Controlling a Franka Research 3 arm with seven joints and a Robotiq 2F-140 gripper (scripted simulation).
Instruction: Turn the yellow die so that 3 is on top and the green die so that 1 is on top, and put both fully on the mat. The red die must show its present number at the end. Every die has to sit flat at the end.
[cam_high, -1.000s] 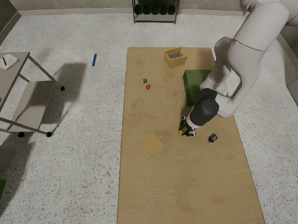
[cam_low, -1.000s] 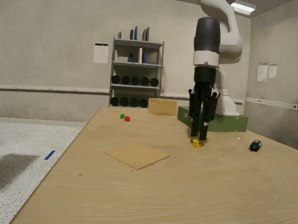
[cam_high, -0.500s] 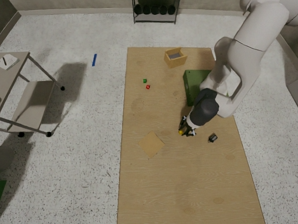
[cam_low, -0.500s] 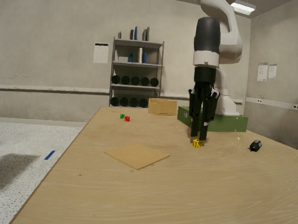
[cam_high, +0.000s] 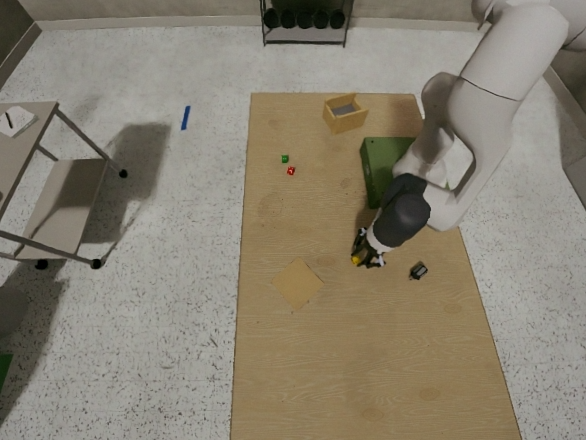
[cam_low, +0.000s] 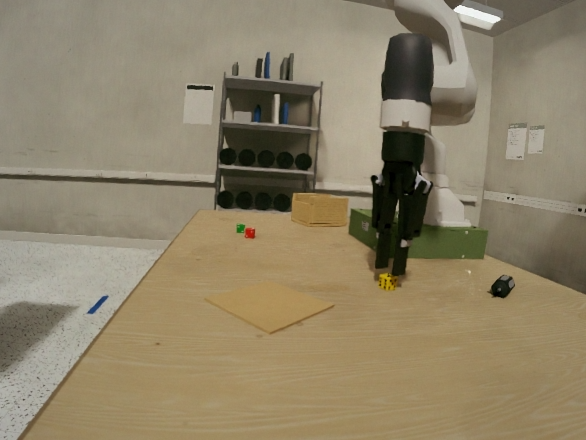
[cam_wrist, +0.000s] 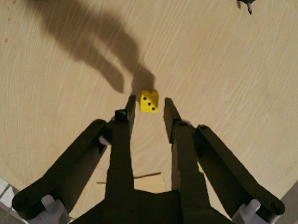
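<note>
The yellow die (cam_high: 355, 260) (cam_low: 387, 281) sits flat on the wooden table, to the right of the tan mat (cam_high: 297, 283) (cam_low: 270, 305) and off it. My gripper (cam_low: 391, 270) points straight down just above the die. Its fingers stand a narrow gap apart with nothing between them. In the wrist view the die (cam_wrist: 149, 102) shows below the gap between the fingertips. The green die (cam_high: 284, 158) (cam_low: 240, 228) and the red die (cam_high: 291, 171) (cam_low: 250, 233) lie close together at the far left of the table, off the mat.
A cardboard box (cam_high: 345, 112) (cam_low: 320, 209) stands at the far end. A green base block (cam_high: 387, 167) (cam_low: 420, 235) lies behind the gripper. A small black object (cam_high: 418, 271) (cam_low: 502, 286) lies to the right of the gripper in the top view. A cart (cam_high: 45, 175) stands on the floor.
</note>
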